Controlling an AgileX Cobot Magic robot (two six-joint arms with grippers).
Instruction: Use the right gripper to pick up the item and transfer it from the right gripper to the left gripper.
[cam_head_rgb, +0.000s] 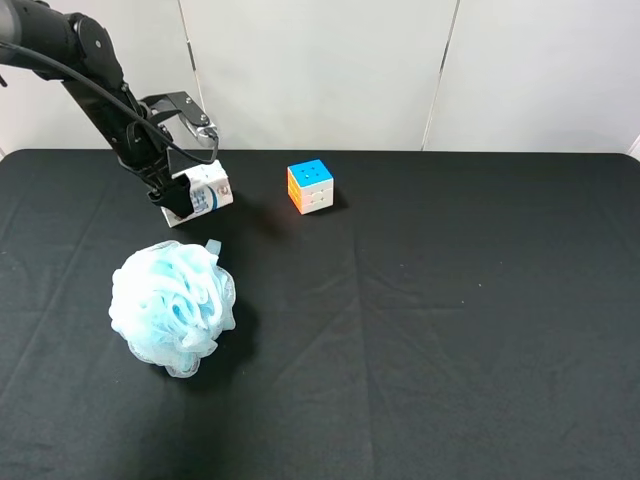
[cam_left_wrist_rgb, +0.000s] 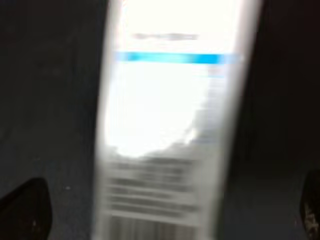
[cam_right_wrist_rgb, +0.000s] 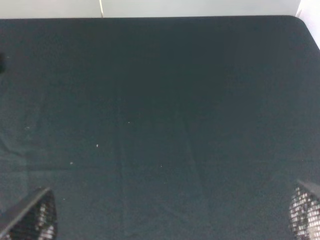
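At the table's (cam_head_rgb: 450, 330) far left, the carton (cam_head_rgb: 203, 194) sat at the left gripper (cam_head_rgb: 178, 196), near the cube (cam_head_rgb: 310, 186) and beyond the pouf (cam_head_rgb: 173, 307). The left wrist view, badly blurred, showed the carton (cam_left_wrist_rgb: 170, 125) between finger tips (cam_left_wrist_rgb: 27, 207) spread wide, apparently let go; whether it rested on the cloth was hard to tell. The right gripper (cam_right_wrist_rgb: 170, 220) hung released and empty over bare cloth, out of the high view. Judging by this, the handover looked done, with only the left arm's retreat possibly remaining.
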